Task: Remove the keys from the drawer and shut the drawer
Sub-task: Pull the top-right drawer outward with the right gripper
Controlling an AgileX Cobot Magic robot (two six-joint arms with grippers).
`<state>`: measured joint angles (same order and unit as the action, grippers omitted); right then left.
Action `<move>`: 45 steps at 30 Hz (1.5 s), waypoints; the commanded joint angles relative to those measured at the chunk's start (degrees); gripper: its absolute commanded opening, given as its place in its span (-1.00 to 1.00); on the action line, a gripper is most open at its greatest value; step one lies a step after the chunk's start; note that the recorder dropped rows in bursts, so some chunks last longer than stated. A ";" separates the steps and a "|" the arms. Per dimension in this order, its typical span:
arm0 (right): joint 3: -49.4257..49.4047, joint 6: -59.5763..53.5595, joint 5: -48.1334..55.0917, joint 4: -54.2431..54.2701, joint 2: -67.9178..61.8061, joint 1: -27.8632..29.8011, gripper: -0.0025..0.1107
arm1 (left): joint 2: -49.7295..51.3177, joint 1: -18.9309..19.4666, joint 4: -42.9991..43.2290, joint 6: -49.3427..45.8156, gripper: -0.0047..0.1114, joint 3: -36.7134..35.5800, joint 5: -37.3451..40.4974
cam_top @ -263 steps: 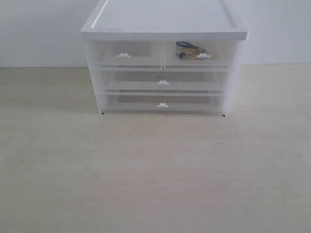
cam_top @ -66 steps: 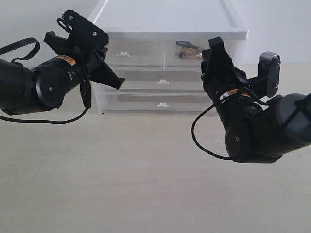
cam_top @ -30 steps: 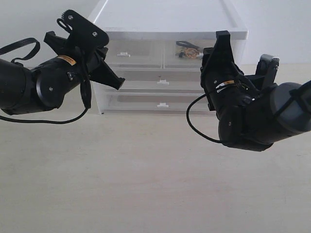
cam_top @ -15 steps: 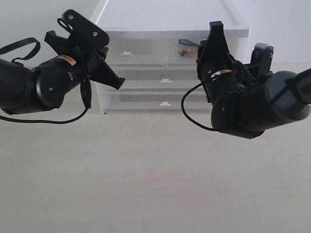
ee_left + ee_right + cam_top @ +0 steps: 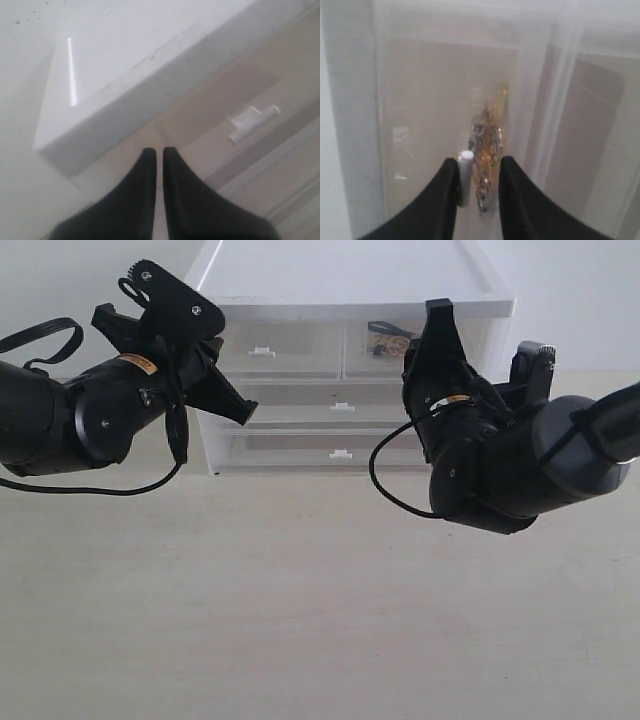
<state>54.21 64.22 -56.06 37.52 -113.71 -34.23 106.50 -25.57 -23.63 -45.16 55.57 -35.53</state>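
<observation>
DRAWER, TOP RIGHT: The right gripper (image 5: 476, 172) is at the drawer (image 5: 420, 100), top-right slot of the white cabinet (image 5: 340, 280). Its jaws are parted a little, one either side of the small white tab handle (image 5: 465, 175). The tab sits against one finger, not visibly pinched. The keys (image 5: 488, 142) lie inside, seen thru the clear front just behind the tab. Drawer looks shut, flush w/ its left twin. The left gripper (image 5: 159, 162) hangs near the cabinet's top-left corner, fingers all but together, holding nothing.

Handling, as judged:
- **Tab:** small, smooth plastic, prob. slippery. Take it square & deep, then pull straight toward the near side.
- **Drawer & cabinet:** drawer looks light & thin-walled. Cabinet looks light too & may slide on the table (image 5: 300, 620) w/ the pull.
- **Keys:** a light, loose bunch of hard gold rings + charms on a soft black cord. Prob. sags & swings when lifted, not rigid.
- **Best hold:** prob. the ring cluster or the cord loop. Charms are too small & likely to slip out.
</observation>
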 commanded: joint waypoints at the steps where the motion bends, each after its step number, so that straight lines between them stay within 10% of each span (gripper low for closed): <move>1: 0.63 0.66 0.65 0.48 -0.89 0.55 -0.97 | 0.23 0.29 -0.96 0.61 -0.85 0.48 -2.19; 45: -13.69 10.23 -13.90 -3.38 0.06 -6.34 -0.96 | 0.23 0.29 -0.96 0.61 -0.85 0.48 -1.73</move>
<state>41.03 74.29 -70.78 33.75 -114.06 -39.62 106.50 -25.57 -23.63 -45.16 55.57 -35.41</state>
